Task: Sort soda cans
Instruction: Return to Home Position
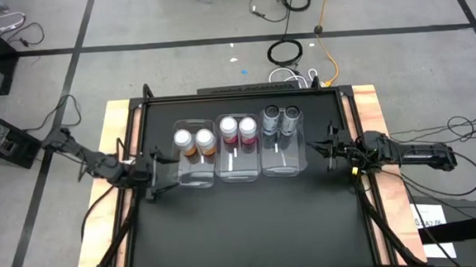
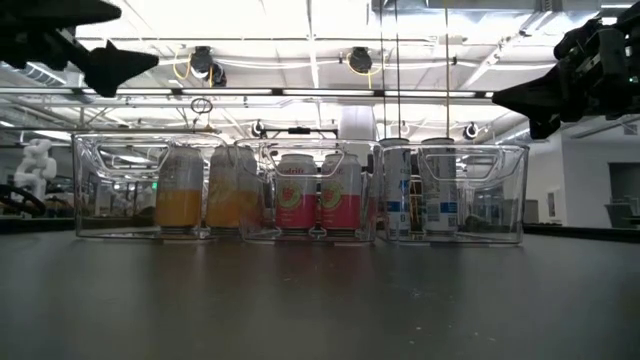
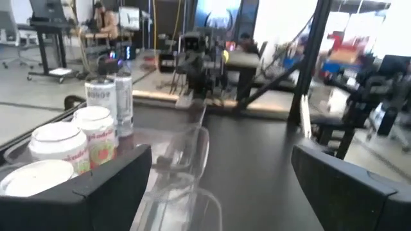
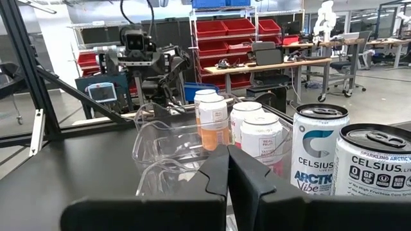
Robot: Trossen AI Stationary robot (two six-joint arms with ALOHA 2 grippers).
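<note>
Looking straight down, the black table (image 1: 244, 232) carries three clear bins in a tight row: left bin (image 1: 196, 179), centre bin (image 1: 240, 175), right bin (image 1: 282, 164). Each holds two upright cans side by side, at the end away from the low camera: orange cans (image 1: 184, 140) in the left bin, pink cans (image 1: 229, 128) in the centre, Celsius cans (image 1: 270, 113) in the right.

The overhead view gives only lids and a sliver of body. The low view adds the sides: pale tops fading to orange, white over pink, white with blue. It also shows both claws hanging above bin height in the upper corners.

Left arm comes in from the table's left edge. The left claw (image 1: 164, 173) sits just beside the left bin's outer wall, fingers spread wide and empty, as its wrist view shows. Right arm comes in from the right edge. The right claw (image 1: 313, 149) is near the right bin but apart from it, fingers pressed together on nothing.

Legible in the right wrist view: "CELSIUS", "Vibe", "SPARKLING ARCTIC". Pink can reads "REAL FRUIT".
</note>
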